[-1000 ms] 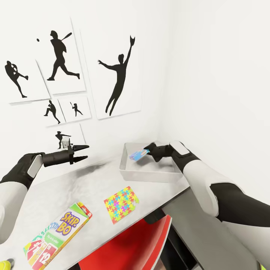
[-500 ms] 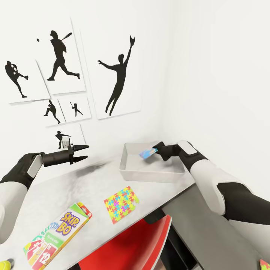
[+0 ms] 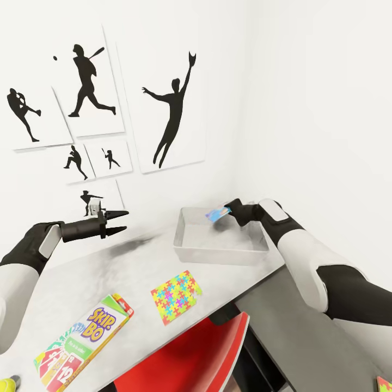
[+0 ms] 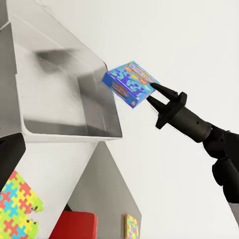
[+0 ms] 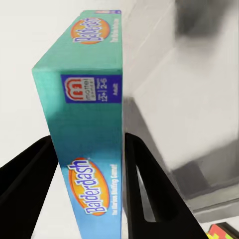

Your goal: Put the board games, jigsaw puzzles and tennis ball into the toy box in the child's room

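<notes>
Head view: the right gripper (image 3: 230, 211) is clamped on a blue game box (image 3: 216, 214), holding it in the air above the toy box (image 3: 220, 253), over its far right part. The right wrist view shows the two black fingers (image 5: 149, 189) pressed on the box's broad faces, its teal edge reading "Balderdash" (image 5: 87, 149); the pale tray wall (image 5: 199, 124) lies blurred behind it. From the left wrist view the game box (image 4: 130, 83) hangs just past the tray's rim (image 4: 74, 132), not touching it, and the tray floor looks bare where it can be seen.

The left gripper (image 3: 118, 222) hovers well left of the toy box, fingers wide open, holding nothing.

On the table (image 3: 136, 261), nearer than the toy box, lies one jigsaw puzzle (image 3: 176, 296) close to the front edge. The Skip-Bo box (image 3: 81, 340) lies further left of it, also near that edge. A yellow-green bit (image 3: 7, 383) at the frame's lower left corner is cut off, too little to name. Another patterned piece (image 3: 385, 383) is cut off at the lower right corner. A red chair (image 3: 190, 359) sits under the table edge below the puzzle. The table between the left gripper and the toy box is open.
</notes>
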Motion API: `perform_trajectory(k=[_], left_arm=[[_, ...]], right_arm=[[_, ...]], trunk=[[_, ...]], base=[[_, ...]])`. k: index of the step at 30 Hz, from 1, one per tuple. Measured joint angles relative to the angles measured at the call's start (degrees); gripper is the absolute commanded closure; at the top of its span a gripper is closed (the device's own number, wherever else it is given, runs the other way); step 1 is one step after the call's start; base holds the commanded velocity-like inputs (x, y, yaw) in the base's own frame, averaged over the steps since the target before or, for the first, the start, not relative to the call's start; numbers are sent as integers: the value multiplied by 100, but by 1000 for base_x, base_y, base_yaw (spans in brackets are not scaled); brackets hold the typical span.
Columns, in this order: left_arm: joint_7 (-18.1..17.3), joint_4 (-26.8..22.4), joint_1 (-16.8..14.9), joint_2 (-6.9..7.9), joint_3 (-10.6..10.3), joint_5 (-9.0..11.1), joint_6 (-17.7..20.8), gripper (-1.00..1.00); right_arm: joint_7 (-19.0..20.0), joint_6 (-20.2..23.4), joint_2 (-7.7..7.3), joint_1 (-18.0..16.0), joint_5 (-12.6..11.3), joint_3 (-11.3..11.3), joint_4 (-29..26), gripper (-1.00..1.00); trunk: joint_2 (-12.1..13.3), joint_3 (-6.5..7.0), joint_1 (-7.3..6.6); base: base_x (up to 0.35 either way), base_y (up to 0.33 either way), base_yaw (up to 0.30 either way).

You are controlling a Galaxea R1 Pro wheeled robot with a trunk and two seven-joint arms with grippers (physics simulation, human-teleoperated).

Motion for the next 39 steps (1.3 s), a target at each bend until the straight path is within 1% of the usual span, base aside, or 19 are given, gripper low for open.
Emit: perform_trajectory(k=[2,4,6,10,20,26,39], left_arm=[[0,0,0,6,0,1,0,-100],[0,0,0,8,0,0,0,-100],[-1,0,0,14,0,0,0,-100],[-21,-1,0,20,0,0,0,-100],[-140,-1,0,33,1,-3,-1,-100],[-158,-1,0,75,1,-3,-1,-100],[-160,-100,0,89,27,-2,-1,-100]], right_arm=[[-87,7,2,7,-6,-3,-251,100],[-244,19,4,4,5,-10,-359,100],[-499,33,6,-5,-11,-18,-428,100],[-730,45,7,-20,-48,-30,-464,100],[-837,59,-1,-27,-54,-28,-476,100],[-930,61,0,-29,-58,-29,-476,100],[-943,63,-11,-25,-67,-28,-513,100]], trunk=[[-1,0,0],[0,-1,0],[0,-8,0],[1,-36,0],[1,-124,0],[1,-179,0],[0,-289,0]], base=[[0,0,0],[0,0,0],[0,0,18],[0,0,51],[0,0,77],[0,0,88],[0,0,72]])
